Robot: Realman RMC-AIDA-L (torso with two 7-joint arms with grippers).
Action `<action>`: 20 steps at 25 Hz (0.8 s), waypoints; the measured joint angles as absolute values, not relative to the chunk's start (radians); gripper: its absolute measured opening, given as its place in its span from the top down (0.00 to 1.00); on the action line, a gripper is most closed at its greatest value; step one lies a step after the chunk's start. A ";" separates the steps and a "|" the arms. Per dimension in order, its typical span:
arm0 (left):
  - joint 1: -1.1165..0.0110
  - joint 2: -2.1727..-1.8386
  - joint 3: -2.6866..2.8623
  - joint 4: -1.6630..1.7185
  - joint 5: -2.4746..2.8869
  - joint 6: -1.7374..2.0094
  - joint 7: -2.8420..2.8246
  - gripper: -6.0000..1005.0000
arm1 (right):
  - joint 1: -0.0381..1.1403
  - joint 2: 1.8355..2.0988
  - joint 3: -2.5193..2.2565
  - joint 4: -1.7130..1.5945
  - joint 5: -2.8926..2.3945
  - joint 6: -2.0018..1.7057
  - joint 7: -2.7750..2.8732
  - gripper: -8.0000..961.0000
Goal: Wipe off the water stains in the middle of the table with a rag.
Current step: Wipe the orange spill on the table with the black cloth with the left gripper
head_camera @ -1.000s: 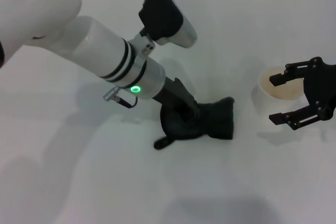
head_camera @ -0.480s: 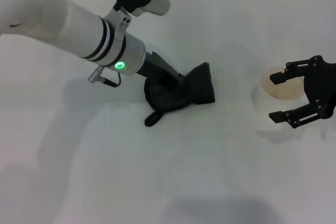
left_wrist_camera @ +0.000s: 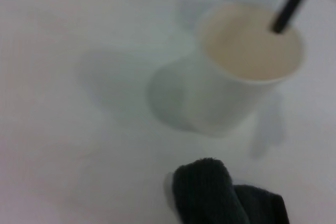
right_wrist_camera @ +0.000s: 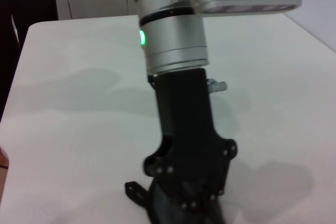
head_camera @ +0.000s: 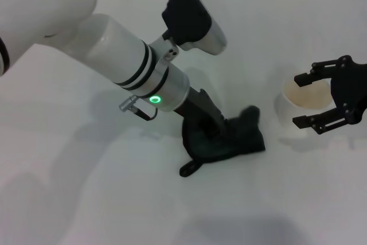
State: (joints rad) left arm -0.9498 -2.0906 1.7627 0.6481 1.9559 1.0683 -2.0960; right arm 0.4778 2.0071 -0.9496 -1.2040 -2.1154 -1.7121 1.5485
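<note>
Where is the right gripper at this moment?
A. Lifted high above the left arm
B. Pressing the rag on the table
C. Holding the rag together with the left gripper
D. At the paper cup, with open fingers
D. In the head view the right gripper sits at the paper cup with its fingers spread, while the left gripper presses the rag onto the table.

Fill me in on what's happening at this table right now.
The left gripper is pressed down into the black rag on the white table, close to the paper cup. No stain shows on the table around the rag in any view. The right gripper hangs open at the cup, one finger over its mouth and the other by its near side. The cup stands upright.
</note>
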 joint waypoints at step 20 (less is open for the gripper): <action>-0.907 -2.085 1.678 0.682 2.114 1.058 -2.218 0.93 | 0.469 2.004 -0.942 -1.217 -2.115 -1.712 1.553 0.11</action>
State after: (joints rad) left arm -0.9074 -2.0847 1.6783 0.6820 2.1142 1.0581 -2.2182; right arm 0.4693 2.0037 -0.9425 -1.2171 -2.1154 -1.7122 1.5535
